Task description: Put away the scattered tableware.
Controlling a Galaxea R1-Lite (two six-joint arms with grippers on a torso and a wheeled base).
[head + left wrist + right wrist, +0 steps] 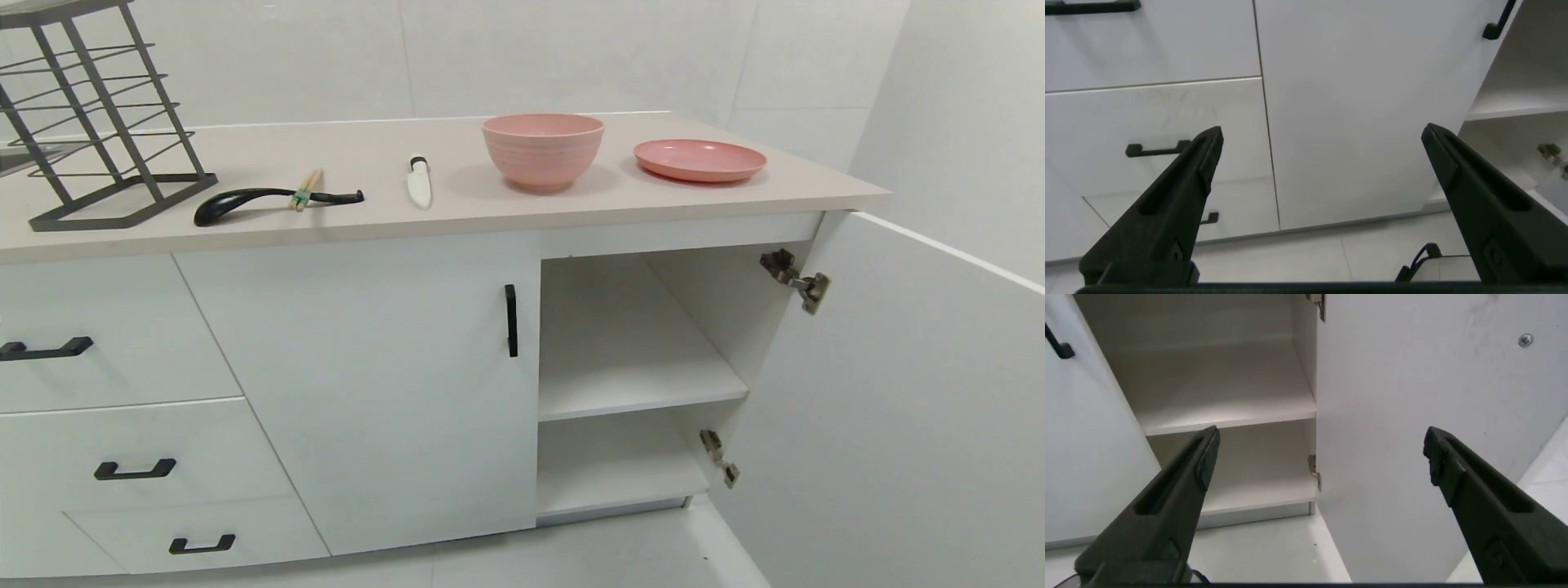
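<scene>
The left tool (1321,137) stands wide open and holds nothing, its two black fingers (1176,204) spread far apart. Straight ahead of it is the closed white cupboard door (1364,106). The white drawers with black handles (1151,114) lie further to its left.

The right tool (1321,437) is just as wide open and also empty. It faces the open cupboard compartment, where a bare white shelf (1225,408) lies ahead of it. The swung-out white door (1429,400) hangs on its right.

All the tableware lies on the beige desk (367,143), higher than both tools and well apart from them. On the right tool's side, above the open compartment, sits a flat round pink plate (700,159). Near the plate, toward the left tool, stands a deep pink ribbed bowl (543,149), upright. Further toward the left tool lies a small white knife with a black end (419,181). Beyond the knife is a long black ladle (245,202) with a pair of wooden chopsticks (307,190) lying across its handle. Farthest to the left stands a dark wire rack (98,122).
</scene>
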